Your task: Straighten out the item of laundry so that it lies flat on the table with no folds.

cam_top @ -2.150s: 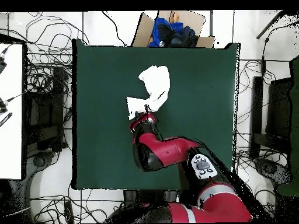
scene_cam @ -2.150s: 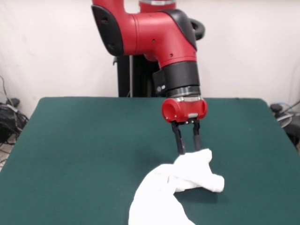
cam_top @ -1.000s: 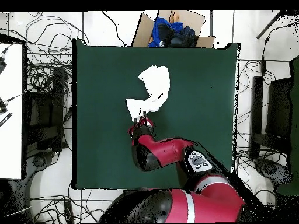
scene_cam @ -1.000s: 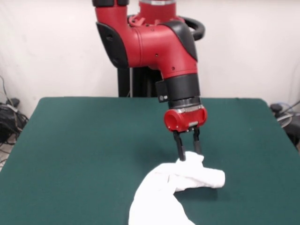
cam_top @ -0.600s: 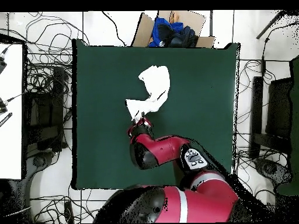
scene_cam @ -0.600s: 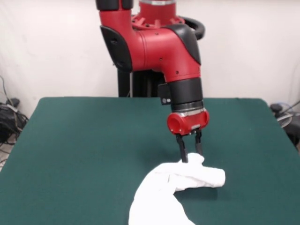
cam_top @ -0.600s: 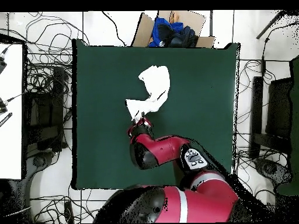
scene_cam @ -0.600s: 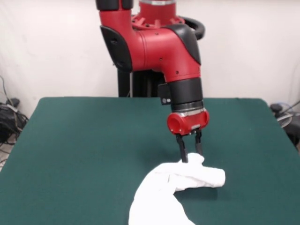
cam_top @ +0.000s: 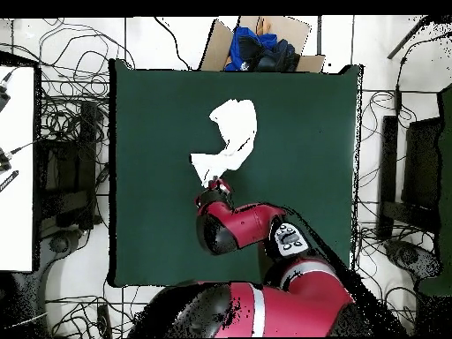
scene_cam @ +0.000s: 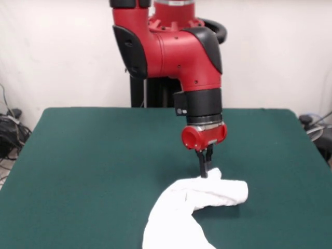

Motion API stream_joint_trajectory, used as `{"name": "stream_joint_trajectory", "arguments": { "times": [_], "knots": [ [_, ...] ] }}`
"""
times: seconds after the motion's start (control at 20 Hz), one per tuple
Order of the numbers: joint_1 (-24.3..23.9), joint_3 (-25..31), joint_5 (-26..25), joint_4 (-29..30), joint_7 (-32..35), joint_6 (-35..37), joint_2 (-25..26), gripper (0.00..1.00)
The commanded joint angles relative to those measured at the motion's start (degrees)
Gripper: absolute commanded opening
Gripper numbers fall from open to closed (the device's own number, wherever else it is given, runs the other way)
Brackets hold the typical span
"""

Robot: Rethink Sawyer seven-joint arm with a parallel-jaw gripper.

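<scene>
Gripper [scene_cam: 205, 171] fingers now drawn together, pinching the top fold of the crumpled white T-shirt [scene_cam: 194, 210], shirt trailing from the fingertips toward the near table [scene_cam: 93, 155] edge, bare green top all around.

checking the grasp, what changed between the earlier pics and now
The gripper has come down to the shirt's bunched edge nearest the robot, and its fingers, apart before, have closed on the cloth there. That end looks slightly pulled in. The rest of the crumpled shirt stayed put on the table.
</scene>
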Motion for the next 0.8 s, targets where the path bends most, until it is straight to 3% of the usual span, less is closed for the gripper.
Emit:
{"name": "stream_joint_trajectory", "arguments": {
  "times": [0.05, 0.25, 0.6, 0.8],
  "knots": [
    [0.6, -0.5, -1.6, -4.3, 5.8, 4.9, 1.0, 0.0],
    [-2.0, 2.1, -3.4, -1.6, 5.4, 5.6, -1.9, 0.0],
    [-11.6, 11.9, -5.0, 7.9, 0.5, 17.0, -12.9, 0.0],
    [-14.5, 14.9, -4.1, 10.6, -1.5, 21.2, -16.5, 0.0]
  ]
}}
